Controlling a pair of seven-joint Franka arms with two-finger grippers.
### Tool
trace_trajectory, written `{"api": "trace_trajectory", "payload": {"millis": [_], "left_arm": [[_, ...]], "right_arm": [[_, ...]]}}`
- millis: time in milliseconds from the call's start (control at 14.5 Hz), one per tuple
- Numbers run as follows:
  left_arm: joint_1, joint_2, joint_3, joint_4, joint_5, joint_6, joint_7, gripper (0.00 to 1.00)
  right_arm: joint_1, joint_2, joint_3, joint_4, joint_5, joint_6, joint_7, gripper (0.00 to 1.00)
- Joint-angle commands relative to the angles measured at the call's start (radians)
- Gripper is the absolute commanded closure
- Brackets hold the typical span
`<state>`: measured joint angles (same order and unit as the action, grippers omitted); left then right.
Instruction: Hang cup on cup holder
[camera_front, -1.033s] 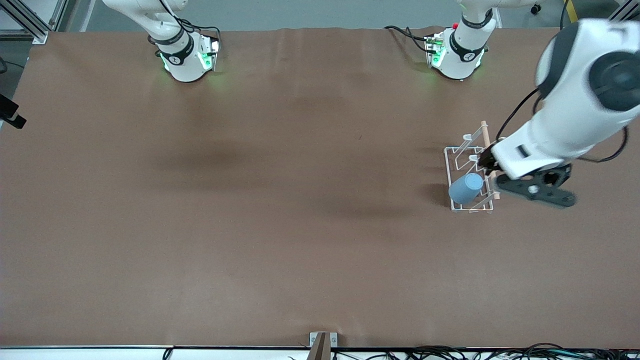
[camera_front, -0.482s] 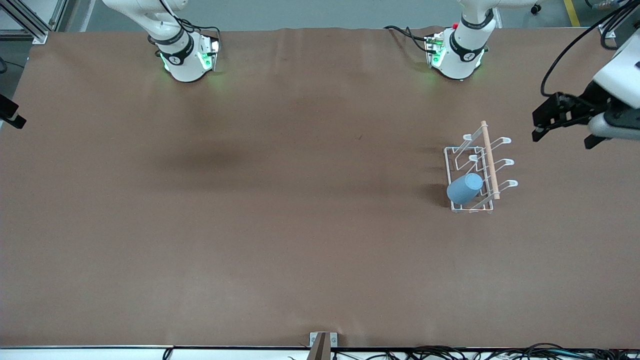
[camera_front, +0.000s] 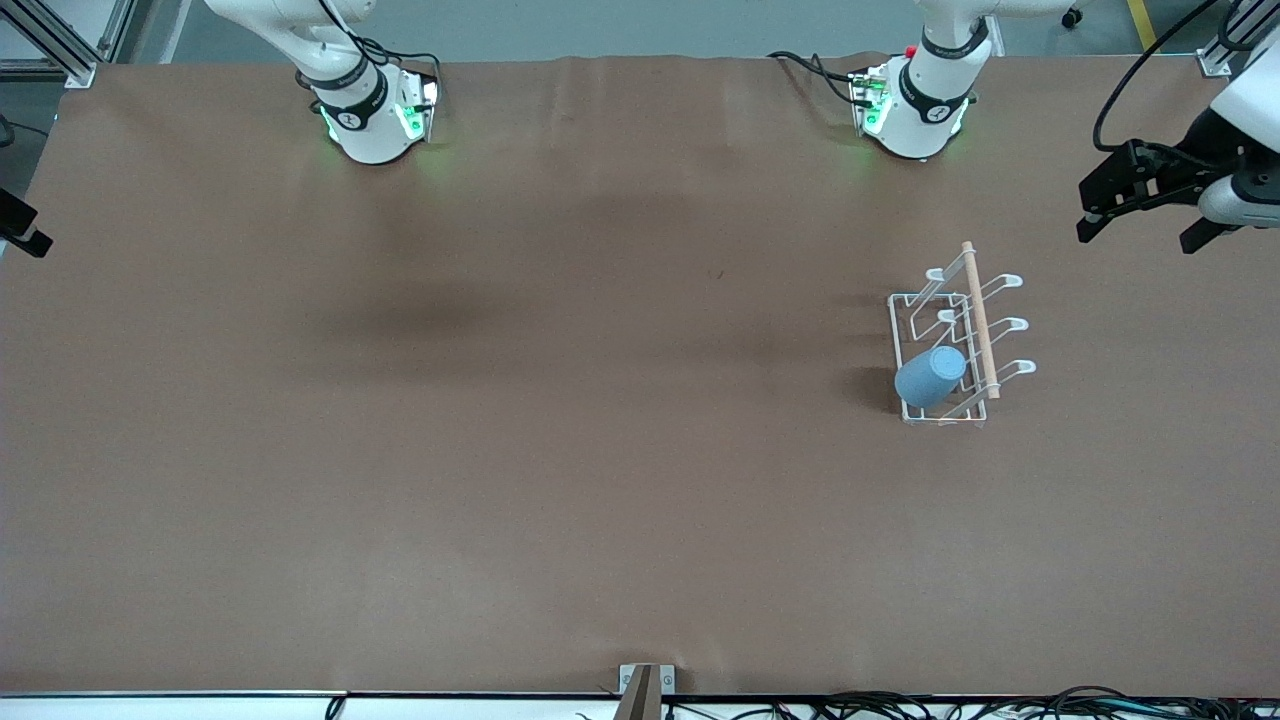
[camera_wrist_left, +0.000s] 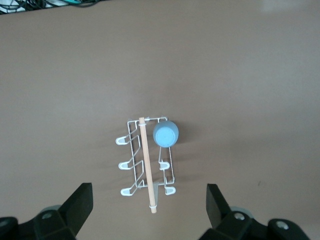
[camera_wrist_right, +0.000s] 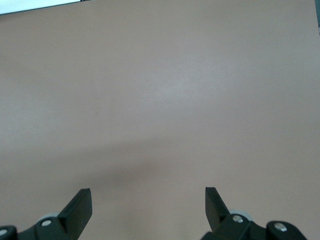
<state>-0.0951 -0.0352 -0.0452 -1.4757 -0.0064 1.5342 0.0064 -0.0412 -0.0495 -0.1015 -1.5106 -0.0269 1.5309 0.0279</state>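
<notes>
- the cup (camera_front: 930, 376) is hanging upside down on the cup holder (camera_front: 955, 345), at its 7 o'clock corner.
- left gripper (camera_front: 1140, 205) is hovering up high over the table, spread wide, holding nothing.
- right gripper (camera_wrist_right: 148, 205) is waiting over bare table (camera_wrist_right: 160, 90), spread wide too.

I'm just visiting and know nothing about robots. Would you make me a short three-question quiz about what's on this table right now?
1. True or false: the cup hangs on a prong of the cup holder.
2. Is the left gripper (A) shut on the cup, (B) open with nothing in it, or (C) resting on the wooden rod?
3. Fill in: the cup sits at the end of the cup holder ______ to the front camera.

Key
1. True. It sits tilted over a prong, on the rack.
2. B. The left wrist view shows its fingers spread apart, high above the rack. The right gripper is also open, over bare table.
3. Nearer.
</notes>
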Motion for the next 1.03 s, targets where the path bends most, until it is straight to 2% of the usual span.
{"api": "trace_trajectory", "payload": {"millis": [0,964], "left_arm": [[-0.012,-0.040,0.013,-0.052,-0.015,-0.003,0.007,0.00],[-0.008,-0.023,0.015,-0.084,-0.010,0.055,-0.028,0.00]], "right_arm": [[-0.014,0.003,0.011,0.012,-0.002,-0.012,0.007,0.00],[-0.014,0.003,0.009,0.012,-0.002,-0.012,0.006,0.00]]}}
